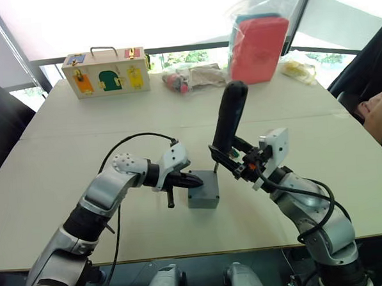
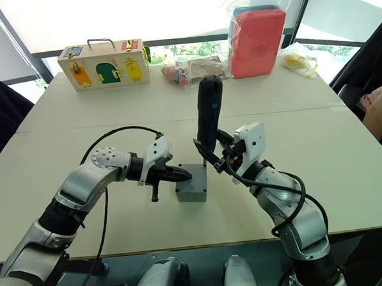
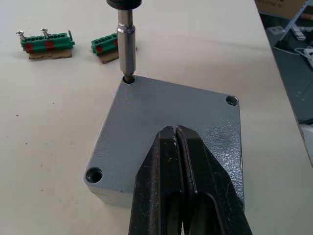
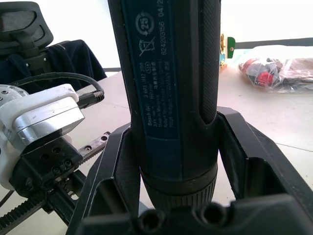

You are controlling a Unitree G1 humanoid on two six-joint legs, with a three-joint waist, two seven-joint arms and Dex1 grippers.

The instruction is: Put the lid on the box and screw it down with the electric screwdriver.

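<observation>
Left tool [image 3: 175,134] closed, pressing lid [image 3: 161,125], right tool [image 1: 233,160] clamping electric screwdriver [image 1: 229,118]

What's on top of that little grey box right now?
The lid covers the box. The left tool, shut, presses on the lid, and the electric screwdriver, held by the right tool, has its bit in a corner hole. The box's inside is hidden.

Arms: silver-grey metal segments with black joints.
Wrists: white housings.
Cables: black, looping.
Fingers: glossy black.
</observation>
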